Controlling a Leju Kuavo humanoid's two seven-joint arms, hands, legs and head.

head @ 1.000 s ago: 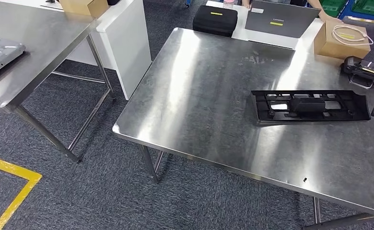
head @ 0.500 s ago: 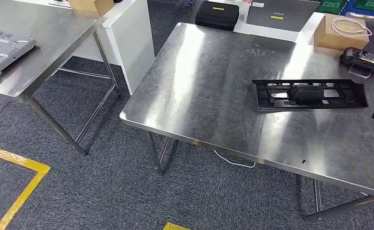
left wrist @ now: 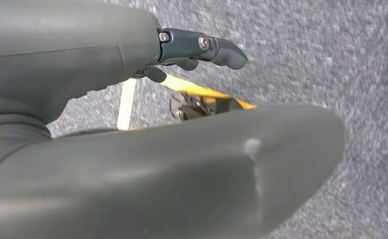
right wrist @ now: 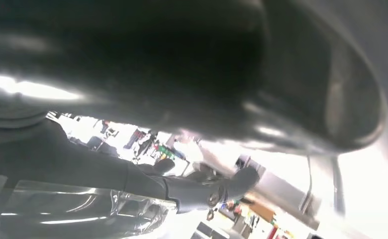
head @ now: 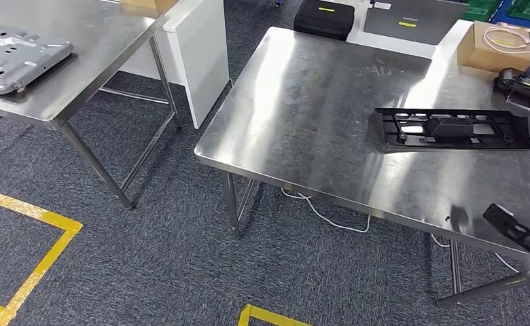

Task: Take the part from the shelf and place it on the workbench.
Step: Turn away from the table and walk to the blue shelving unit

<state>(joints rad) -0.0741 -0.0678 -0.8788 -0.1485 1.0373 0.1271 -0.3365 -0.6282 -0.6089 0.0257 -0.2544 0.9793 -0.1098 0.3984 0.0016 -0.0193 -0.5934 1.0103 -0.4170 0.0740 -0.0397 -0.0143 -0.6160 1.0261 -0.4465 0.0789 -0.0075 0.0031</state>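
Note:
The part, a long black plastic frame (head: 452,129), lies flat on the steel workbench (head: 316,102) towards its right side. My right hand (head: 517,231) comes in at the lower right, beside the workbench's near edge, well short of the part; its dark fingers (right wrist: 202,191) stretch out with nothing in them. My left hand (left wrist: 192,47) hangs over the grey carpet, fingers apart from the thumb and holding nothing.
A second steel table (head: 106,41) on the left bears a grey metal plate (head: 18,47). A white cabinet (head: 201,54) stands between the tables. At the workbench's far side sit a black case (head: 325,17), a laptop (head: 412,17), a cardboard box (head: 497,44) and a black device (head: 524,85). Yellow tape (head: 24,272) marks the floor.
The camera has moved: the whole scene has slid to the right and more floor shows. My right hand has come into the head view at the lower right. The part lies as before.

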